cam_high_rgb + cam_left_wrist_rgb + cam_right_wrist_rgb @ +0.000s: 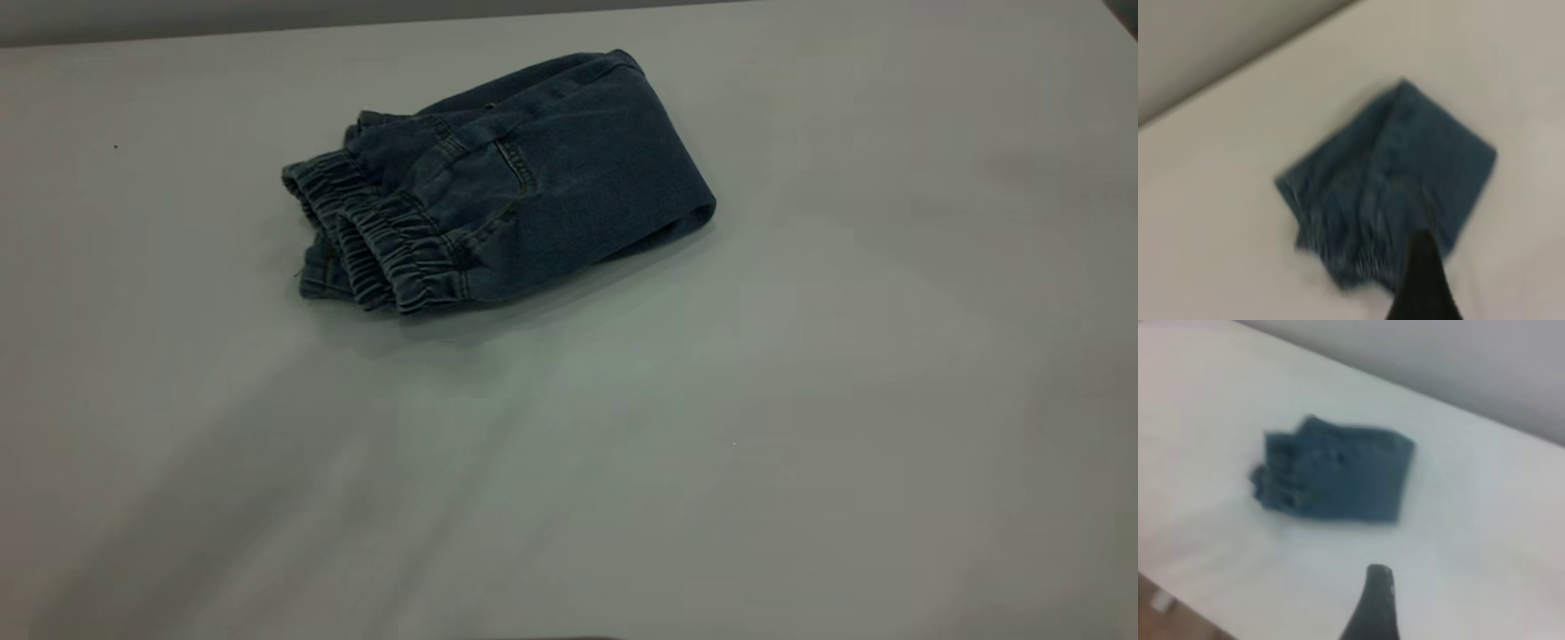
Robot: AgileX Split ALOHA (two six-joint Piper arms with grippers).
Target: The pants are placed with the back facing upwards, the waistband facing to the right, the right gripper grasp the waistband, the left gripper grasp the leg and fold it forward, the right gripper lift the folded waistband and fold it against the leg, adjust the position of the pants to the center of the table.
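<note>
The dark blue denim pants (533, 178) lie folded into a compact bundle on the grey table (800, 400), left of centre and toward the far side. The gathered elastic waistband (382, 253) faces the left front, and the rounded fold faces right. Neither arm appears in the exterior view. The left wrist view looks down on the pants (1391, 193), with a dark part of my left gripper (1425, 283) above their near edge, not touching them. From the right wrist, the pants (1338, 477) lie well away from my right gripper (1373, 607), which hangs over bare table.
The table's far edge (356, 27) runs just behind the pants, with a wall beyond it. In the right wrist view a table edge (1185, 593) shows with floor below it. Bare table surface stretches in front of and to the right of the pants.
</note>
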